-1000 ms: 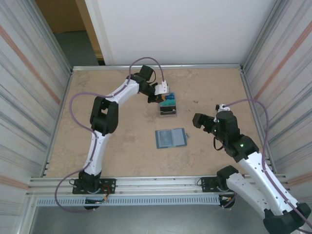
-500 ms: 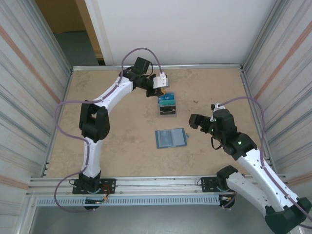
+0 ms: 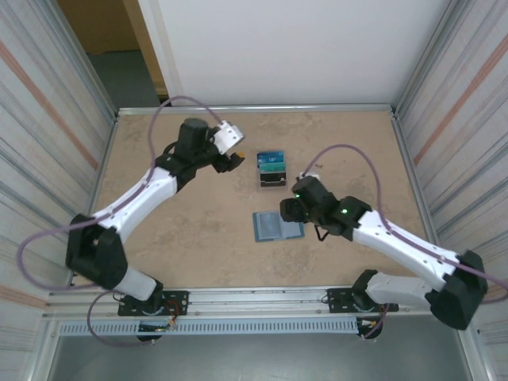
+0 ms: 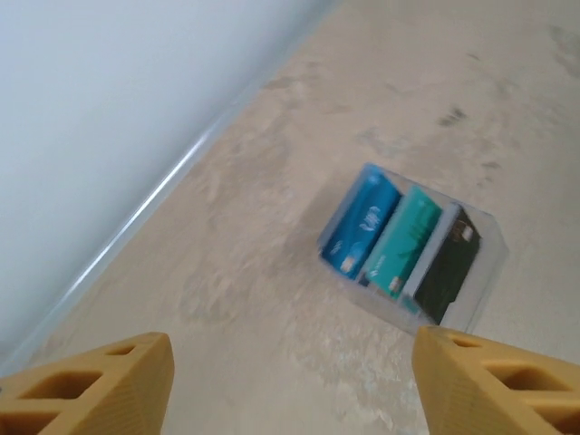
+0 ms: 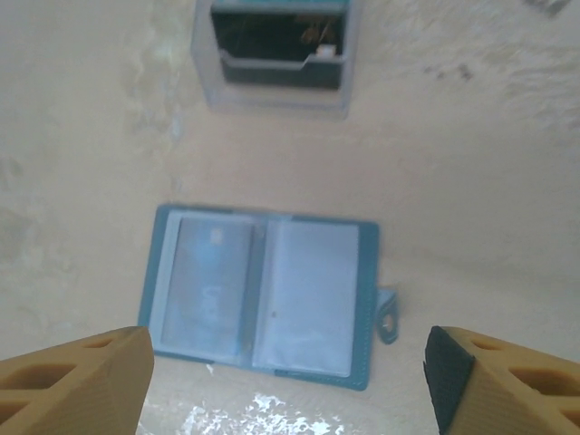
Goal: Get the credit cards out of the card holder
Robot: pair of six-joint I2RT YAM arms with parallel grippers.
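Near the middle of the tan, mottled, stone-look table [image 3: 159,230] lies the one card holder [image 3: 278,225], a flat teal-blue bifold wallet spread open with its inside facing up. The right wrist view shows two cloudy grey-blue pockets side by side, a teal border around them and a small strap tab [image 5: 390,317] sticking out of the right-hand edge. The left pocket [image 5: 210,272] seems to hold a pale bluish card behind its sleeve (too hazy to be sure). Toward the far edge of the table, set apart from the wallet, stands a single small clear plastic box-shaped stand [image 3: 271,169] with a dark inner part. In the left wrist view two of the credit cards stand upright in it side by side, thin, glossy rectangles: one blue card [image 4: 361,225] and one teal card [image 4: 399,252], with a dark panel [image 4: 449,263] beside them. The right gripper [image 3: 290,209] is poised over the wallet's far right corner, its two orange, ribbed plastic fingers [image 5: 82,381] spread wide with nothing between them. The left gripper [image 3: 233,161] hangs left of the stand, nearer the far left corner, with its two matching orange fingers [image 4: 100,390] likewise parted and empty.
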